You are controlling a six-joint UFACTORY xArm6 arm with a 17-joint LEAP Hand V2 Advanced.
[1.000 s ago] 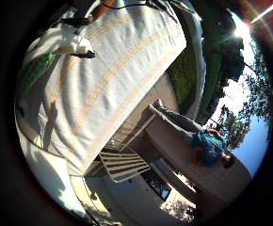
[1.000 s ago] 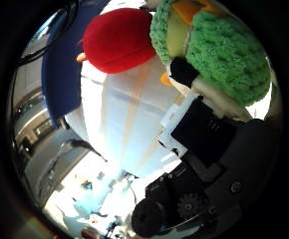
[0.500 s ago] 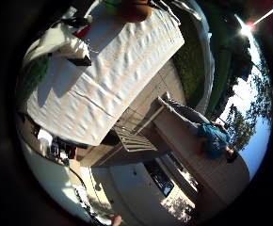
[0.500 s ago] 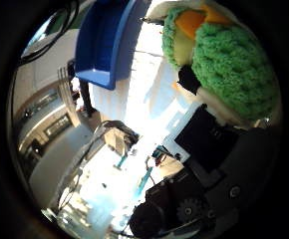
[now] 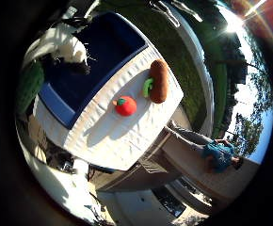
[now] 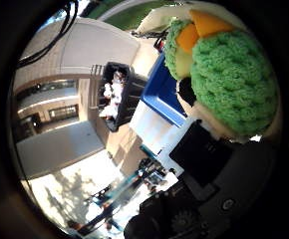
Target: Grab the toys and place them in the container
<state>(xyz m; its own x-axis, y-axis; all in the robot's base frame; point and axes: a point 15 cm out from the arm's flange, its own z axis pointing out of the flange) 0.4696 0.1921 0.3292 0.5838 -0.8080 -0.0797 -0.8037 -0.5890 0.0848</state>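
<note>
Now my robot hand point(image 6: 204, 164) is curled around a green knitted toy point(image 6: 229, 79), close to the palm. Below, white tabletop point(image 5: 113, 136) outdoors with blue container point(image 5: 94, 61), red toy point(image 5: 126, 105) and brown toy point(image 5: 159, 81) beside it. Container has come into view since earlier. Toy's far side hidden.

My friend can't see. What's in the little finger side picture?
A white table holds a red tomato toy and a brown toy with a green piece. Beside them sits a blue bin, with grass beyond the table.
</note>
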